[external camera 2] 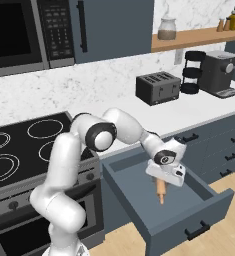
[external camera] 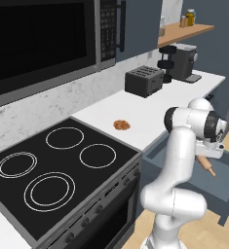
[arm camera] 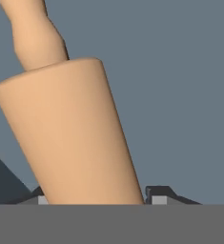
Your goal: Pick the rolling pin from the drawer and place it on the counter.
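Note:
The drawer stands pulled open below the white counter, its slate-blue floor behind the pin in the hand view. My gripper reaches down into it and is shut on the rolling pin, whose tan handle end sticks out below the hand, toward the drawer front. From the left base the same pin pokes out under my gripper over the drawer. Up close, the pin's thick body sits between my fingertips, handle pointing away.
On the counter stand a dark toaster and a coffee machine at the back, with a brown cookie-like disc nearer the stove. The black stovetop lies left. Closed drawers are right of the open one.

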